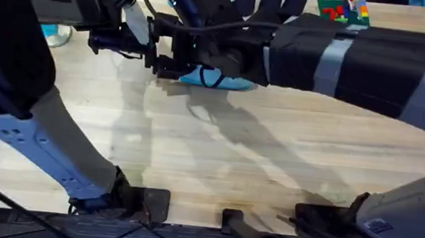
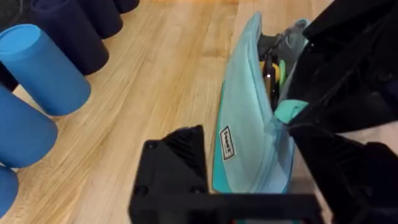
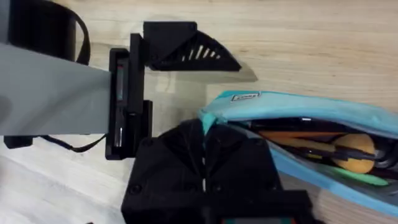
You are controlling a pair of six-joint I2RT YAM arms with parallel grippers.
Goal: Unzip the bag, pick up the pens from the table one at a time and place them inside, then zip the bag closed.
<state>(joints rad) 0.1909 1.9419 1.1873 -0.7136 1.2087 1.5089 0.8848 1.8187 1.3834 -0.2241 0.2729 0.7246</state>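
Observation:
The light-blue bag (image 3: pixel 323 112) lies on the wooden table (image 1: pixel 217 150) with its zipper open along the top. Orange, black and green pens (image 3: pixel 298 138) lie inside it, and they also show through the opening in the left wrist view as pens (image 2: pixel 270 74). My right gripper (image 3: pixel 204 134) is shut on the bag's near end at the zipper edge. My left gripper (image 2: pixel 249 158) is open around that same end of the bag (image 2: pixel 249 130), and one black finger (image 2: pixel 174 165) stands beside the pouch wall. From overhead both grippers meet over the bag (image 1: pixel 223 80).
Several blue cylinders (image 2: pixel 43 68) and darker ones (image 2: pixel 74 25) stand on the table just behind the bag. Coloured bricks (image 1: pixel 344 11) sit at the far right edge. Bare wood stretches from the bag to the front edge.

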